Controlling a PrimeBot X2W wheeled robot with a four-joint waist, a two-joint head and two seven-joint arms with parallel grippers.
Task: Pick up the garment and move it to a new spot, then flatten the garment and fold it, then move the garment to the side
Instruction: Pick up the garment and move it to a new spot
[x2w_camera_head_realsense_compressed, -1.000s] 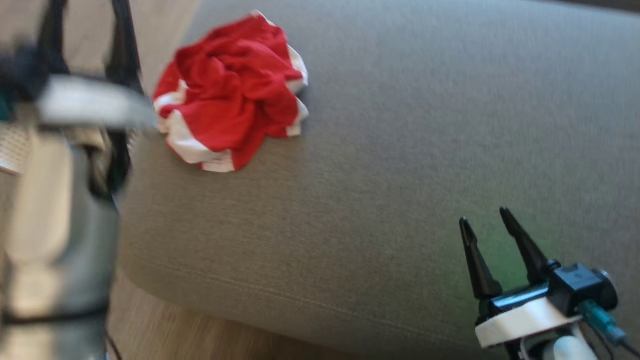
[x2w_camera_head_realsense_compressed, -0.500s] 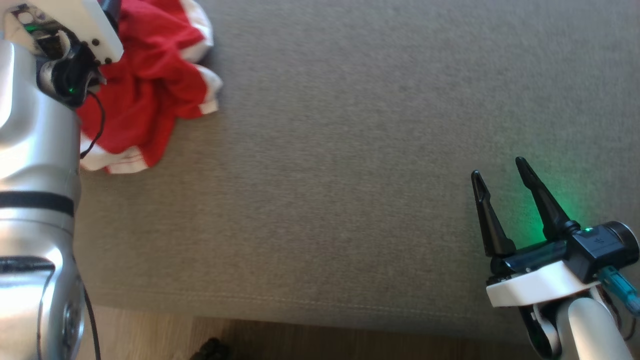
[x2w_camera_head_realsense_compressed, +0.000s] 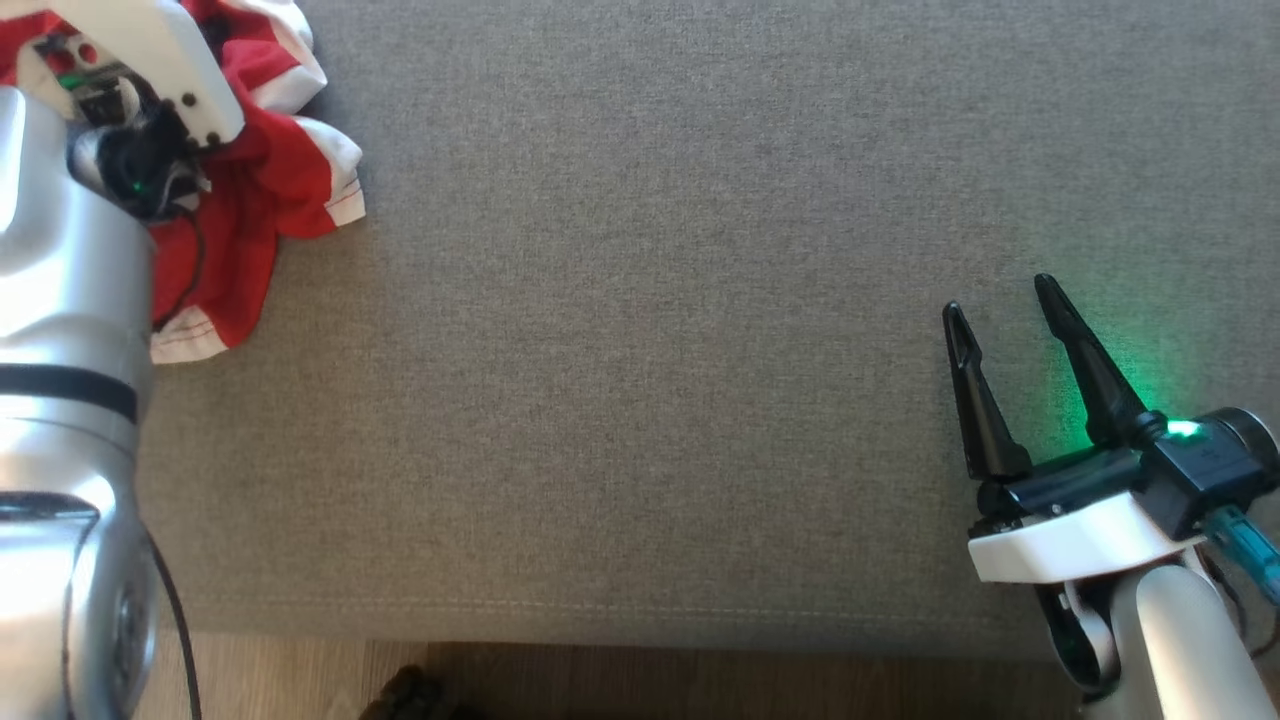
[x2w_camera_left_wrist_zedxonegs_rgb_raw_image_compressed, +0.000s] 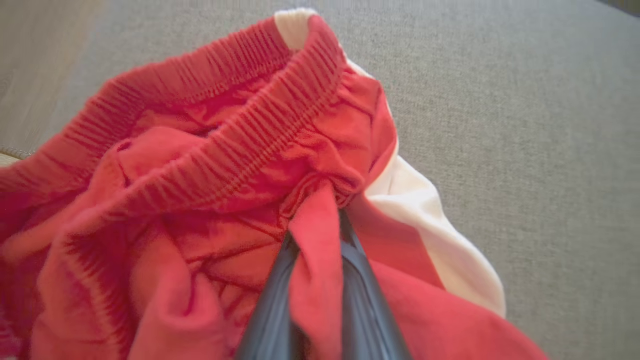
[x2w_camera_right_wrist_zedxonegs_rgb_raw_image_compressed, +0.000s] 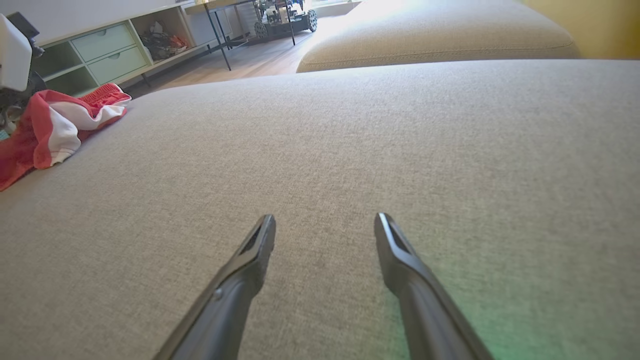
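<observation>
Left arm (x2w_camera_head_realsense_compressed: 60, 300) is over the garment (x2w_camera_head_realsense_compressed: 260, 190) now, sharp in the head view where 1 second ago it was a blur; the whole head picture has slid since then (that is the camera moving, not the cloth), so the red-and-white bundle sits harder into the far left corner than before. From the left wrist, the left gripper (x2w_camera_left_wrist_zedxonegs_rgb_raw_image_compressed: 316, 220) has its 2 dark fingers (x2w_camera_left_wrist_zedxonegs_rgb_raw_image_compressed: 272, 310) drawn in narrow, pinching a fold of red fabric between them, just below the ribbed elastic waistband (x2w_camera_left_wrist_zedxonegs_rgb_raw_image_compressed: 215, 150); a white panel (x2w_camera_left_wrist_zedxonegs_rgb_raw_image_compressed: 430, 230) spills off to the right of the pinch. Whether the bundle has left the surface, I cannot tell; in the right wrist view it lies crumpled on the grey cushion (x2w_camera_head_realsense_compressed: 640, 350) at its far left edge, beside the white housing of the left arm. Right gripper (x2w_camera_head_realsense_compressed: 998, 296) hangs at the near right over bare cushion, well apart from the garment, fingers spread wide with nothing between them, the same spread as half a second ago; a green glow falls on the fabric beside it. Beyond the cushion, the right wrist view takes in a second cushion (x2w_camera_right_wrist_zedxonegs_rgb_raw_image_compressed: 435, 35) and a shelving unit (x2w_camera_right_wrist_zedxonegs_rgb_raw_image_compressed: 100, 50); in the head view, wooden floor (x2w_camera_head_realsense_compressed: 280, 680) runs along the near edge.
</observation>
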